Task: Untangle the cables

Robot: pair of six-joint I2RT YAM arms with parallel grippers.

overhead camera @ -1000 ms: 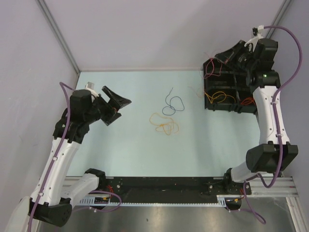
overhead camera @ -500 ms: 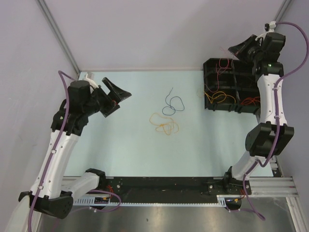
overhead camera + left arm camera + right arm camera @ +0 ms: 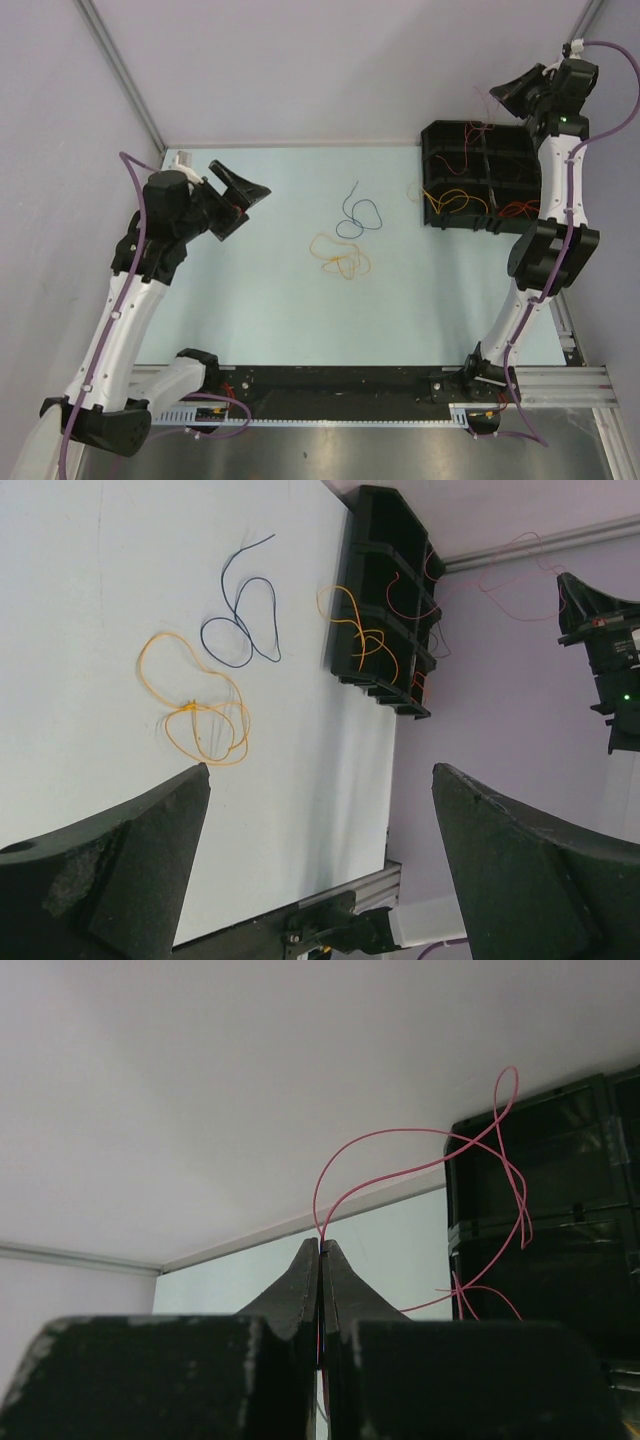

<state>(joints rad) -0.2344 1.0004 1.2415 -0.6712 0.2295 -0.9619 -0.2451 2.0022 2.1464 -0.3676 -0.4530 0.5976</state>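
Observation:
My right gripper [image 3: 497, 93] is raised high above the black bin [image 3: 478, 176] and is shut on a thin red cable [image 3: 420, 1140]; its loops trail down into the bin. More red and orange cables [image 3: 455, 197] lie in the bin's compartments. A dark blue cable [image 3: 356, 213] and an orange cable [image 3: 340, 256] lie apart on the table's middle; both show in the left wrist view, dark blue [image 3: 240, 630] and orange [image 3: 195, 705]. My left gripper [image 3: 240, 200] is open and empty, held above the table's left side.
The bin also shows in the left wrist view [image 3: 385, 590], at the table's far right. Grey walls close the back and sides. A black rail [image 3: 330, 385] runs along the near edge.
My right arm has come down a little and swung back to the upper right, pulling the red cable along over the bin. The left arm has barely shifted.

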